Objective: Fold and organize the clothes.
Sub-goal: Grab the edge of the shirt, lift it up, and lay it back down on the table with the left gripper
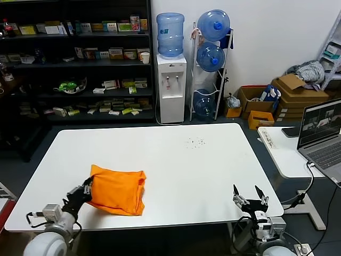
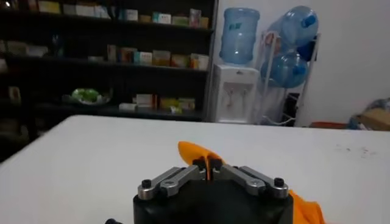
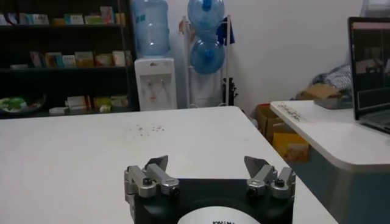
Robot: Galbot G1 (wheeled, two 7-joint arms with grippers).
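Our left claw (image 1: 85,191) is pinched tight on the near-left edge of the folded orange T-shirt (image 1: 118,190), which lies on the white bench (image 1: 181,160) just beyond it. Our right claw (image 1: 250,200) waits spread wide, well apart.

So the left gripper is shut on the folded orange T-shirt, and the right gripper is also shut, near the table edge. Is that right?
Not quite: the right gripper is open, as the right wrist view shows. The left gripper is indeed shut on the orange T-shirt.
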